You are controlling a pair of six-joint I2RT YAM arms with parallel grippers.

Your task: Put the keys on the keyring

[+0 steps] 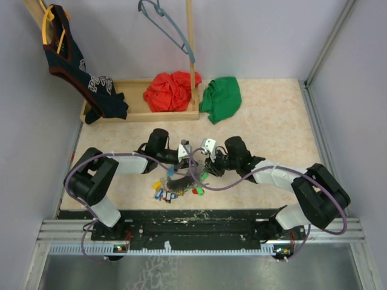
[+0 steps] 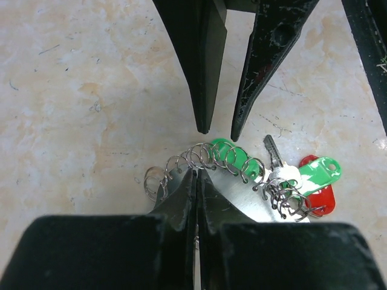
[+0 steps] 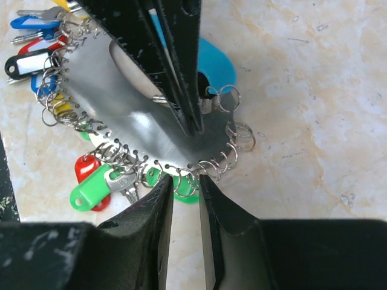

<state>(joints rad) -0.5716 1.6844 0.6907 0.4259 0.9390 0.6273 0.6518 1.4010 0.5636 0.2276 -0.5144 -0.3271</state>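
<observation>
The keyring [image 3: 121, 103], one grey plate edged with wire rings, is at the counter's [image 1: 272, 121] near middle, its long axis tapering toward the right fingers [image 3: 151, 211], which stand slightly apart. The left fingers [image 2: 181, 202] are closed above the plate. Of the keys [image 3: 94, 188], two green-tagged and one red-tagged show clearly; the rest are too bunched to count.

The keyring [image 3: 130, 115] lies on the table [image 1: 272, 121] between the two arms, toward the near edge; keys [image 1: 163, 193] sit along its rim, spread left and right; the left gripper [image 2: 196, 175] sits above its far end, the right gripper [image 3: 184, 181] opposite, just beside; far behind stands a tray [image 1: 136, 115] holding a cloth [image 1: 169, 90]; a second cloth [image 1: 221, 99] lies right of it; a shirt [image 1: 78, 72] hangs over its left end; a hanger [image 1: 187, 51] hangs above
</observation>
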